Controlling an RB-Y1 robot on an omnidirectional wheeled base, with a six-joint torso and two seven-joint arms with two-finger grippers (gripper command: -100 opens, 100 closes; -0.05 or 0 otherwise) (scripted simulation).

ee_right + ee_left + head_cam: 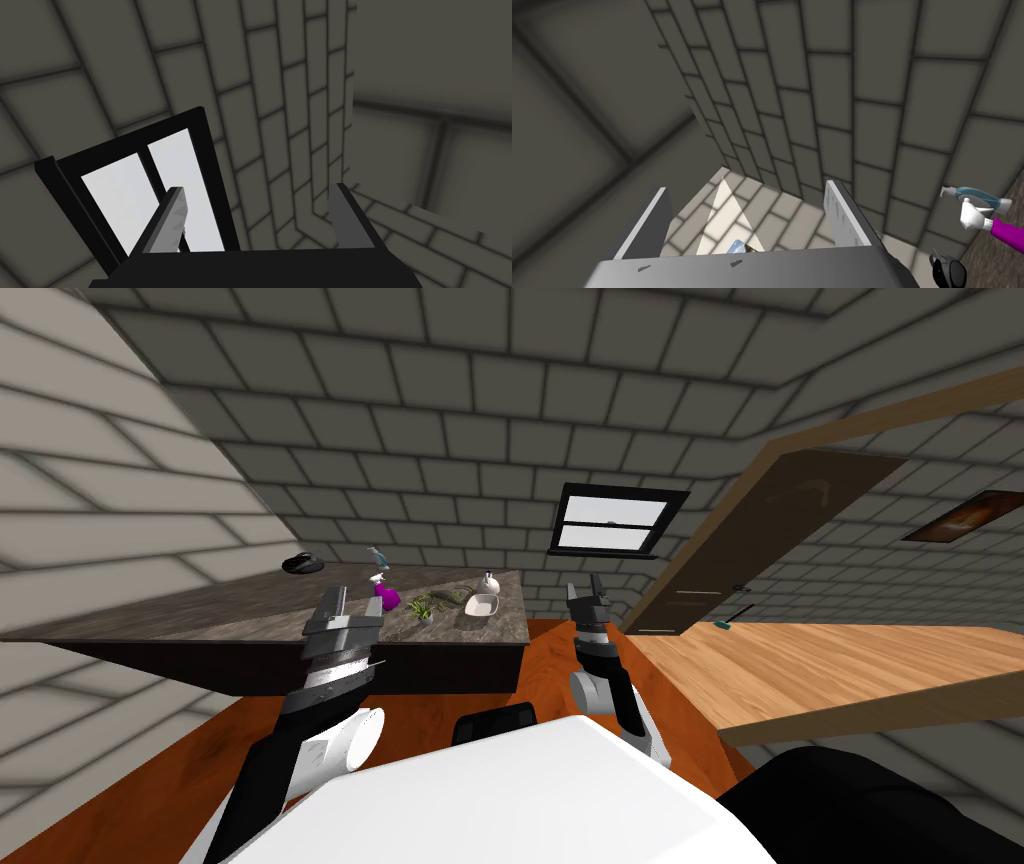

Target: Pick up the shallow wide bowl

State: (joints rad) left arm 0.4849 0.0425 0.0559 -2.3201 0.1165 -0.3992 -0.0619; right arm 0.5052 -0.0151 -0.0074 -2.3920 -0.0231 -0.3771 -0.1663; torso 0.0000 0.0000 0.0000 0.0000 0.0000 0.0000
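Observation:
The shallow wide bowl (480, 606) is white and sits near the right end of a dark stone-topped counter (200, 618), beside a white jug (487, 584). My left gripper (353, 606) is raised in front of the counter's front edge, left of the bowl and well apart from it. In the left wrist view the left gripper (744, 215) is open and holds nothing, pointing up at the brick wall. My right gripper (586, 590) hovers right of the counter's end; the right wrist view shows the right gripper (257, 217) open and holding nothing.
On the counter are a purple spray bottle (387, 594) (994, 226), a blue spray bottle (377, 556) (977, 196), a green sprig (425, 606) and a black object (302, 562) (949, 272). A wooden floor (850, 668) with a small teal tool (725, 625) on it lies at right, before a brown door (760, 538).

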